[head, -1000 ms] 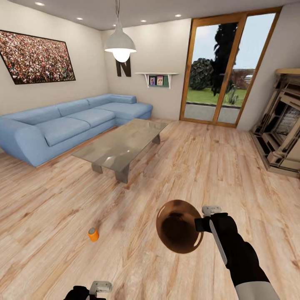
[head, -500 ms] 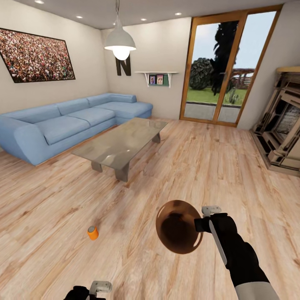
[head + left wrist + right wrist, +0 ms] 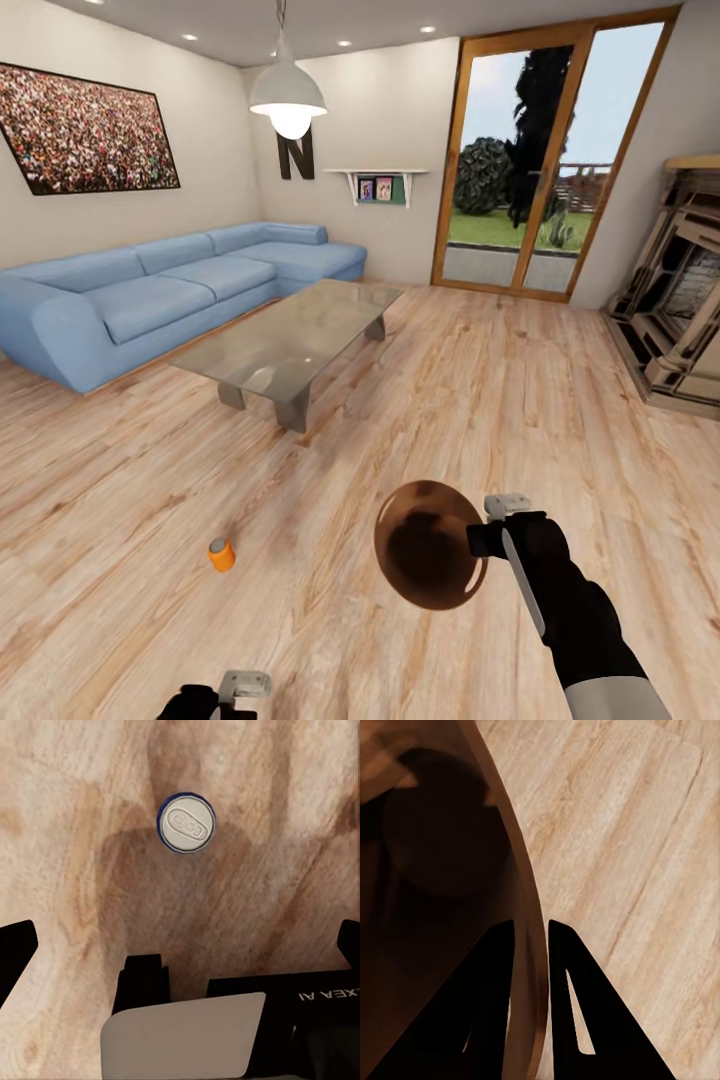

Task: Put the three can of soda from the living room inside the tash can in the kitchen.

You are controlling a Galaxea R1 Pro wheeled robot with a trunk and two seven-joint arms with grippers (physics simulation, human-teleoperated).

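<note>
Left gripper (image 3: 235,690) at bottom edge of head view, jaws spread, holding nothing. Right gripper (image 3: 531,945) pinching bin (image 3: 428,543) wall, lower centre. Soda can (image 3: 221,554) upright on wood floor (image 3: 500,400), lower left. Farther: glass table (image 3: 290,345), blue sofa (image 3: 150,300).

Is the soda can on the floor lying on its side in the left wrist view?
No. The soda can stands upright on the wood floor, its round grey top facing the camera.
</note>
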